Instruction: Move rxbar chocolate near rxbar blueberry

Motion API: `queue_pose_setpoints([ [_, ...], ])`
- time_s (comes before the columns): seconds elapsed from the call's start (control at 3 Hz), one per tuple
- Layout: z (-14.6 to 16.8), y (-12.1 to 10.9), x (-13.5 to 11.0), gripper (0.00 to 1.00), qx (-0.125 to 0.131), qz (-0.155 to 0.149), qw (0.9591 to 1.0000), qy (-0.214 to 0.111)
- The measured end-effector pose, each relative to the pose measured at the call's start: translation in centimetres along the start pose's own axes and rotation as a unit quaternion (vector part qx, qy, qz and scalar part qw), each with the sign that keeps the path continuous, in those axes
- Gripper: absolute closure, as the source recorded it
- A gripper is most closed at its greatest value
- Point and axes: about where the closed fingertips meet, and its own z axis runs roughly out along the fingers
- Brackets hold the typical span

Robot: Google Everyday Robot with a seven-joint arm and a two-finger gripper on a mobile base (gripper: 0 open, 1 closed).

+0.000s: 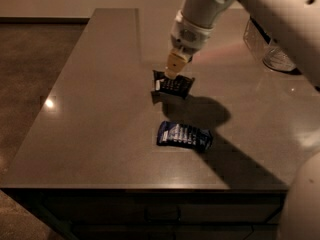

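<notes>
The rxbar chocolate (173, 85), a small black wrapper with white lettering, hangs tilted just above the table (100, 114), with its shadow right under it. My gripper (171, 73) comes down from the upper right and is shut on the bar's top edge. Its yellowish fingertips (174, 64) show above the wrapper. The rxbar blueberry (184, 135), a dark blue crinkled wrapper with white lettering, lies flat on the table a short way in front of the chocolate bar, apart from it.
A clear glass container (276, 54) stands at the back right of the table, partly behind my arm (200, 14). The arm's shadow falls right of the bars. The table's front edge runs below the blue bar; the floor lies to the left.
</notes>
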Motion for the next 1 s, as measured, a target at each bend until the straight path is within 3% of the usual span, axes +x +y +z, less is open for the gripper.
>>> queue_pose_setpoints([
  [0.33, -1.5, 1.9, 3.5, 0.84, -0.014, 0.023, 0.9996, 0.002],
  [1.0, -3.0, 5.0, 7.1, 0.38, -0.051, 0.027, 0.9983, 0.004],
])
